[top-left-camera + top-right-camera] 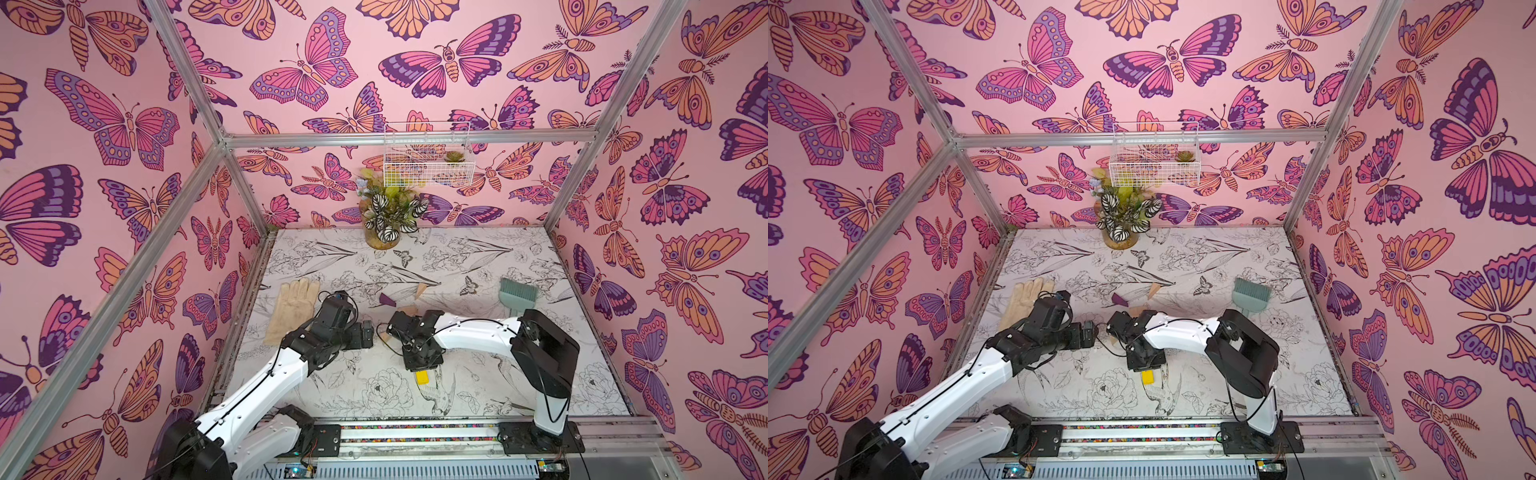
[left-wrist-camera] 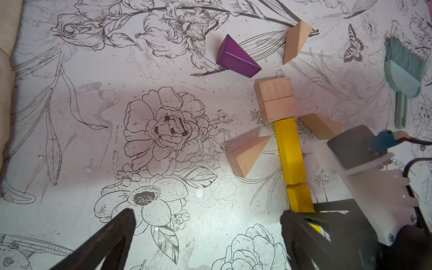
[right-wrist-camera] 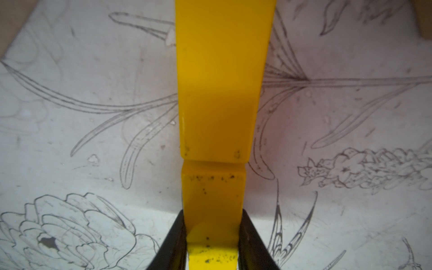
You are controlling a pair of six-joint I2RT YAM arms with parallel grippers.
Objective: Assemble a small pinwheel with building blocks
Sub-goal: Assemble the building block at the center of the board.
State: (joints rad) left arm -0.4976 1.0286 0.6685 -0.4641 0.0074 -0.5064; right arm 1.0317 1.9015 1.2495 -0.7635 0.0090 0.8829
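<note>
We see the right gripper (image 3: 211, 235) pinching the near yellow bar (image 3: 212, 198). It lies end to end with the far yellow bar (image 2: 289, 152), which runs from the wooden centre (image 2: 275, 100) toward six o'clock (twelve being the back wall). The purple wedge (image 1: 388, 300) lies loose at the centre's ten o'clock and a wooden wedge (image 1: 421, 291) at one, a third wedge (image 2: 250, 155) and a fourth wedge (image 2: 321, 126) flank the stem, and the left gripper (image 2: 208, 224) hovers near eight o'clock, jaws spread wide, holding nothing.

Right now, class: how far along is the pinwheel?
Done: wooden square centre, first yellow bar against it, two wooden wedges near its bar-side corners. In hand: right gripper holds the second yellow bar end-to-end with the first. Left: purple wedge and last wooden wedge lie apart, unplaced.
</note>
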